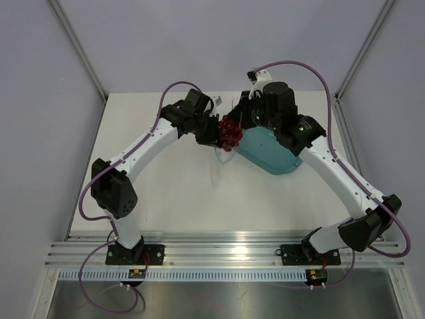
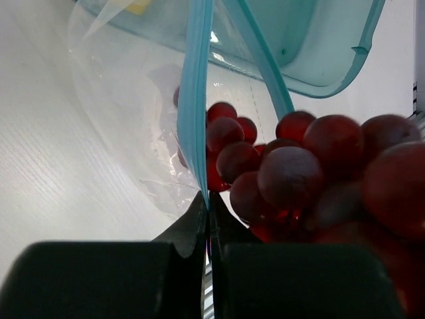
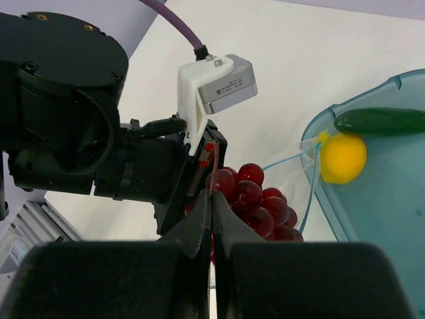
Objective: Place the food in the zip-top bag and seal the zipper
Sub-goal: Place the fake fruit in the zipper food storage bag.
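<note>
Grapes (image 3: 255, 199) held in the bag's open mouth
The zipper (image 2: 192, 100) is pinched by the clenched left gripper (image 2: 207, 199); the grapes are clamped by the right gripper (image 3: 211, 219), contact half hidden; lemon (image 3: 342, 157) and cropped cucumber (image 3: 382, 121) are seen in the tray (image 3: 372, 226).

The white table (image 1: 179, 193) under my arms carries the teal tray (image 1: 271, 159) toward its far edge, right of centre; the zip-top bag (image 1: 224, 157) seems to rest its lower end just left of it.
</note>
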